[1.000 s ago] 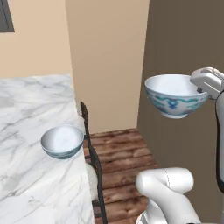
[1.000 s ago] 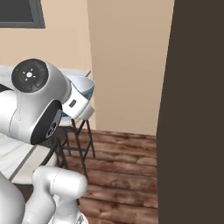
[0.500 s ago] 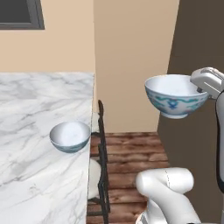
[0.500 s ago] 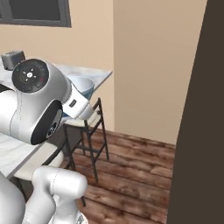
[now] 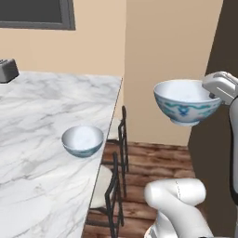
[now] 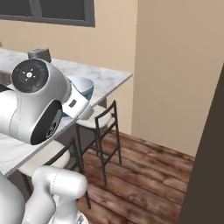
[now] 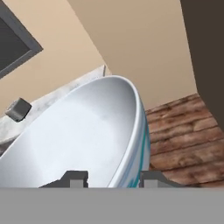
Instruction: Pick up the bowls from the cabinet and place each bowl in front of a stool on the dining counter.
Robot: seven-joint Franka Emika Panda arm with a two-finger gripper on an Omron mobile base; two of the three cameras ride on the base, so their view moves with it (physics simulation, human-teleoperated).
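Note:
My gripper point(image 5: 212, 95) is shut on the rim of a white bowl point(image 5: 185, 103) with blue-teal patterns, holding it upright in the air above the wooden floor, to the right of the dining counter point(image 5: 32, 186). In the hand view the bowl point(image 7: 87, 131) sits with its rim between my fingertips point(image 7: 74, 178). A second matching bowl point(image 5: 82, 140) stands on the marble near the counter's right edge. It is in front of a stool point(image 5: 113, 132) with a cream seat and black legs. Another stool point(image 5: 103, 187) stands nearer the base.
A small grey box point(image 5: 7, 69) sits at the counter's far left, below a dark window frame point(image 5: 37, 14). A beige wall pillar point(image 5: 172, 42) rises behind the held bowl. At the right is a tall dark brown panel point(image 5: 228, 32); I cannot tell whether it is the cabinet.
The whole picture has shifted, so the base has moved: the counter, the standing bowl and the stools now lie further right. The held bowl keeps its place in the gripper.

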